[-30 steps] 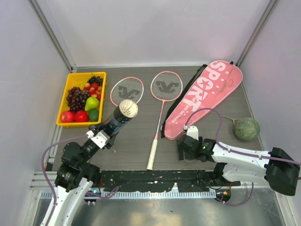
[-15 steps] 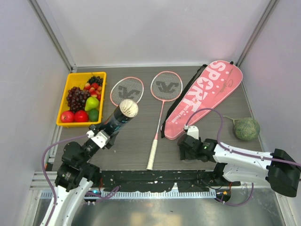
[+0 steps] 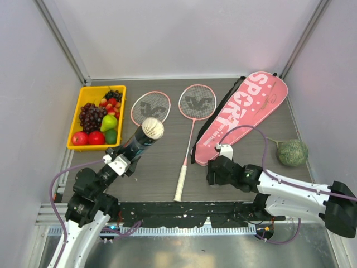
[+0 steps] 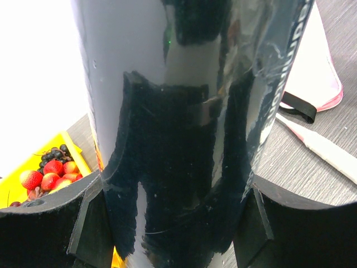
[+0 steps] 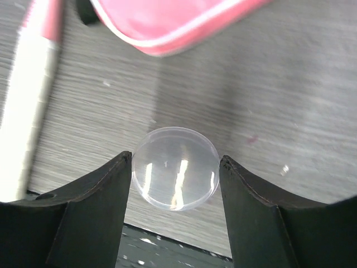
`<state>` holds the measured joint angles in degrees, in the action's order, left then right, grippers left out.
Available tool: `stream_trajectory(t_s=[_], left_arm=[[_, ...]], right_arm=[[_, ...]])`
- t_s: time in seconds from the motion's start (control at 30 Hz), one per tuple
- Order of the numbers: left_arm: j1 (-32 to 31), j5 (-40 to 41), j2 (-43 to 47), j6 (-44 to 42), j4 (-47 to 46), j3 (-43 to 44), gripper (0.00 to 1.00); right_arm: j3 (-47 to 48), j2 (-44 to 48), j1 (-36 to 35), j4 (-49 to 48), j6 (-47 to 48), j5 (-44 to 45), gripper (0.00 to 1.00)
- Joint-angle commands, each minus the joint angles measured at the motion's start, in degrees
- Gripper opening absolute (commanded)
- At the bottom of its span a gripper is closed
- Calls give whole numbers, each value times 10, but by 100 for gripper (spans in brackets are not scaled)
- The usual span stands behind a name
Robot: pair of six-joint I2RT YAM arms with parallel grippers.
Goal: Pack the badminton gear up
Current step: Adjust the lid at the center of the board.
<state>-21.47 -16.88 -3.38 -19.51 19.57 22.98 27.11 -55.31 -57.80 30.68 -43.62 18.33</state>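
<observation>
My left gripper (image 3: pixel 119 162) is shut on the long dark tube (image 3: pixel 137 143) and holds it tilted up off the table. The white shuttlecock (image 3: pixel 152 128) sits in the tube's open top. The tube (image 4: pixel 184 111) fills the left wrist view between my fingers. My right gripper (image 3: pixel 214 171) is shut on a clear round cap (image 5: pixel 175 168), just above the table near the front edge. Two pink rackets (image 3: pixel 150 107) (image 3: pixel 196 102) lie flat at mid-table. The pink SPORT bag (image 3: pixel 245 111) lies to their right.
A yellow tray (image 3: pixel 74 118) of fruit stands at the far left. A green netted ball (image 3: pixel 292 152) lies at the right edge. The right racket's white handle (image 3: pixel 181 181) reaches toward the front edge, just left of my right gripper, and shows in the right wrist view (image 5: pixel 33 95).
My right gripper has moved a little left, toward the racket handle, with the clear cap in it. The left arm and the tube have not moved.
</observation>
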Motion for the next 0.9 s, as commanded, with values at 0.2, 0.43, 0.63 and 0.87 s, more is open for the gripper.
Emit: stream_trajectory(t_s=[0.2,0.43,0.63,0.87], left_arm=[[-1,12,5,1,-49,3,0],[-1,20,9,-1,-49,2,0],[-1,36,16,-3,-51,-1,0],[-1,40,14,-5,-48,0,0]], right_arm=[[-81,62,108,-511,64,-226,56],[-55,-88,133,-718,19,-371,56],[6,-366,134,-1135,-235,-511,57],[59,-523,116,-1235,-319,-526,54]])
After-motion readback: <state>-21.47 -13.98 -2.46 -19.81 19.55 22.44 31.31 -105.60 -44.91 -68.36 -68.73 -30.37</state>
